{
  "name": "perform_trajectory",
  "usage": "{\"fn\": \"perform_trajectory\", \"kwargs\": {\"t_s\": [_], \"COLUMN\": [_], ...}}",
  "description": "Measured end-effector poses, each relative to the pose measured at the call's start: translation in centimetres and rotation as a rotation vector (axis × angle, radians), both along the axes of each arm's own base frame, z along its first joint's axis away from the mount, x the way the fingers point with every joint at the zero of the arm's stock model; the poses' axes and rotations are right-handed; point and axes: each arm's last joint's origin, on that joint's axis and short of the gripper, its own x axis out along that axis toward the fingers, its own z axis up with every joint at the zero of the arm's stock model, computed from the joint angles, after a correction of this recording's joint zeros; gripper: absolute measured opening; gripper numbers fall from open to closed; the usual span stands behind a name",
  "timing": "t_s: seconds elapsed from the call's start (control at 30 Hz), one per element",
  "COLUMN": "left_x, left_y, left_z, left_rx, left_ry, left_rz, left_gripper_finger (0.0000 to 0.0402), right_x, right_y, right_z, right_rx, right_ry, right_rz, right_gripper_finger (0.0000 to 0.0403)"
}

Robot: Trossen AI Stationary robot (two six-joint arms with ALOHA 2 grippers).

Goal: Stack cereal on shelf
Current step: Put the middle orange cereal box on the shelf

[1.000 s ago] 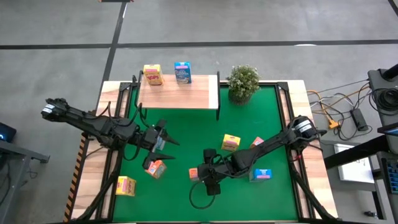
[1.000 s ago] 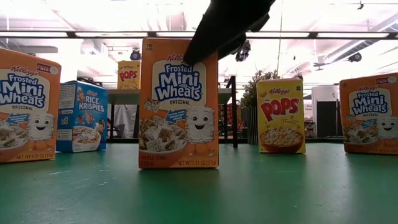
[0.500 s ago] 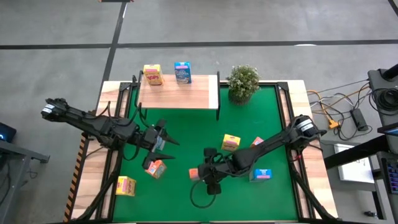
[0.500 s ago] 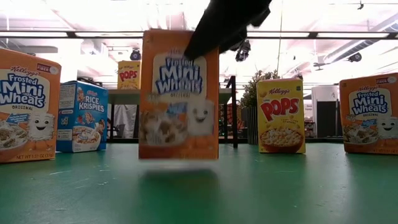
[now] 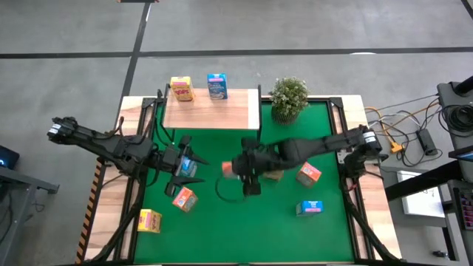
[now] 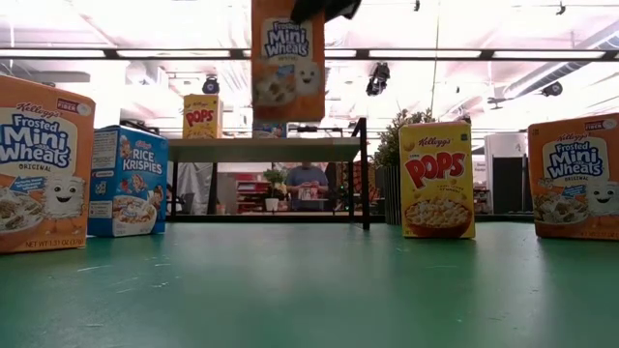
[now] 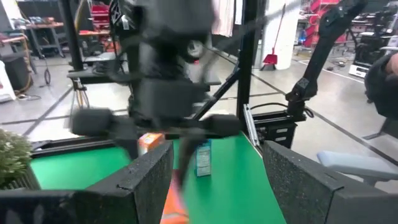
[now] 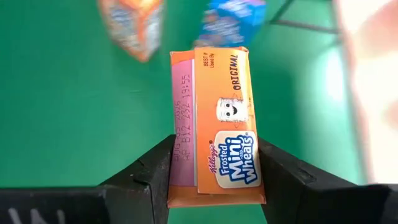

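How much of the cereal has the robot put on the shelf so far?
Two boxes stand on the shelf: a yellow box and a blue box. The right gripper holds an orange Mini Wheats box lifted off the mat. At least five more boxes wait on the green mat. The left gripper hovers open.

"Frosted Mini Wheats Original" on the lifted orange box (image 6: pixel 287 60), "Rice Krispies" on the blue box (image 6: pixel 128 181), "Pops" on the yellow box (image 6: pixel 437 180)

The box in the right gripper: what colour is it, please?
Orange box, clearest in the right wrist view.
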Motion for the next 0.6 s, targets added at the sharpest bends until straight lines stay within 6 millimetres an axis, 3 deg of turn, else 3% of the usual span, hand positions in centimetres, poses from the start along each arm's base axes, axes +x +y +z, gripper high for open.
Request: {"fn": "perform_trajectory", "kwargs": {"t_s": [0.27,0.6], "left_x": [-0.3,-0.7], "left_y": [0.1,0.7], "left_z": [0.2,0.6], "left_rx": [0.009,0.089], "left_ry": [-0.014,-0.042], "left_rz": [-0.001,0.149], "left_gripper_finger": [0.0231,0.0231], "right_x": [-0.1,-3.5], "right_y": [-8.8,-22.4], "right_z": [4.4,4.7], "right_rx": [-0.019,-0.014], "right_ry": [-0.055,-0.072], "right_rz": [0.027,-0.011], "right_gripper_finger": [0.0173,0.0173]}}
